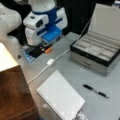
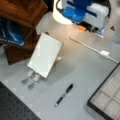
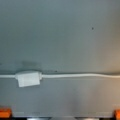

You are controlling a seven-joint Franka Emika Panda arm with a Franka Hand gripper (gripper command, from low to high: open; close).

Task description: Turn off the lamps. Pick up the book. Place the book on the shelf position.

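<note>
The gripper [image 1: 47, 48] hangs high over the far part of the grey desk [image 1: 75, 72], its orange-tipped fingers [image 1: 48, 50] well above the surface; whether the jaws are apart or closed cannot be told, and nothing is seen held between them. In a front view the same gripper [image 2: 83, 28] sits at the top, below the white-and-blue arm [image 2: 85, 10]. The wrist view shows the orange fingertips [image 3: 5, 112] at the bottom corners, with bare desk between them.

Nearest the gripper is a white cable [image 1: 40, 71] with an inline switch [image 1: 50, 61], which crosses the wrist view horizontally [image 3: 28, 78]. In a front view the switch [image 2: 104, 53] lies toward the right edge.

The book [image 1: 61, 97] lies on the desk near the bottom edge of a front view, untouched and well apart from the gripper, its long axis diagonal from upper left to lower right, the spiral binding on its lower-left long edge. In a front view, the book [image 2: 45, 54] appears propped, just beside the shelf position [image 2: 20, 53].

The shelf position [image 1: 13, 95] occupies the bottom-left corner. A black pen [image 1: 95, 91] lies right of the book; an open grey compartmented case [image 1: 97, 50] stands at the desk's right side.
</note>
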